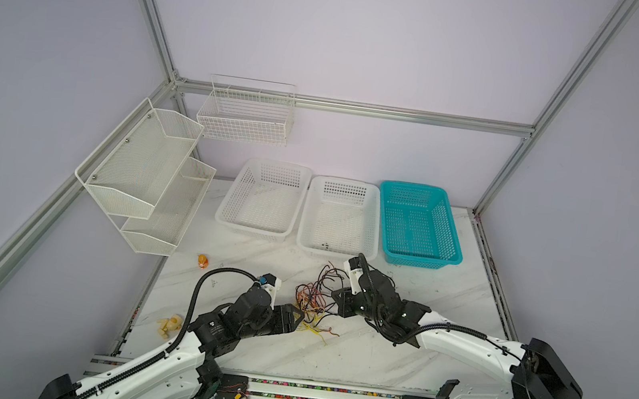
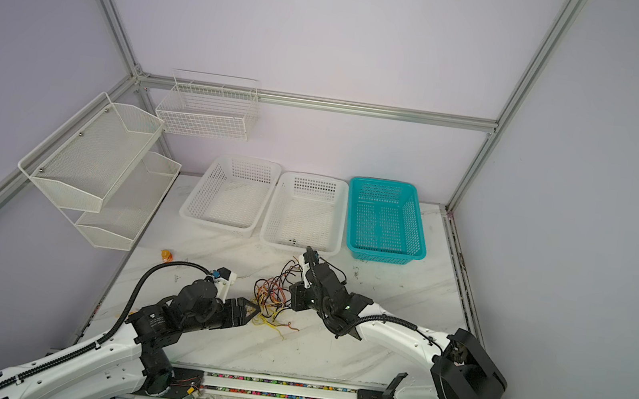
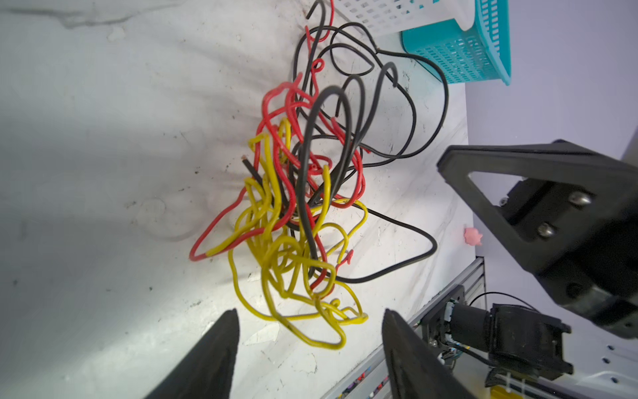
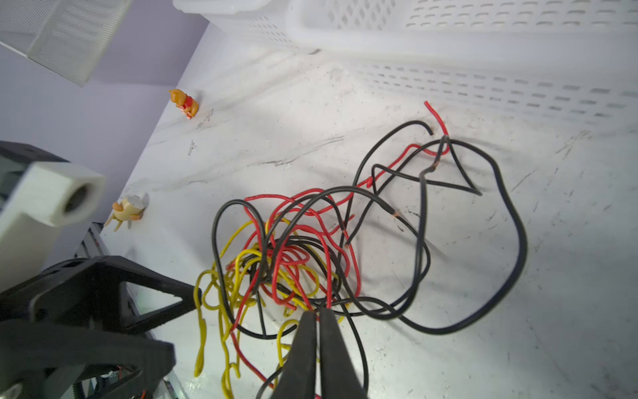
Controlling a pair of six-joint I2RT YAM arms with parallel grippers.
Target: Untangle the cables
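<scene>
White, grey-veined surface [image 1: 373, 354] carries everything, and the middle white basket [image 1: 338, 253] at its far side serves as the marker. Well to the left of that basket, a two-tier mesh shelf [image 1: 137, 168] hangs on the side wall. Just beside the basket's left wall sits another white basket [image 1: 223, 213], and just beside its right wall a teal basket [image 1: 452, 243]. The right gripper [image 4: 317, 311] reaches in just in front of the basket's near right corner, its jaws pressed together with nothing between their tips. The left gripper [image 3: 309, 312] lies farther in front of the basket and to its left, jaws apart and holding nothing. The cables [image 1: 315, 296], black, red and yellow, lie in one knotted heap on the surface just in front of the basket's near wall. Their black loops reach nearest the basket and the yellow ones lie farthest from it. An orange figurine [image 1: 202, 261] stands in front of the basket and well to its left. A beige figurine [image 1: 169, 325] lies farther still that way.
</scene>
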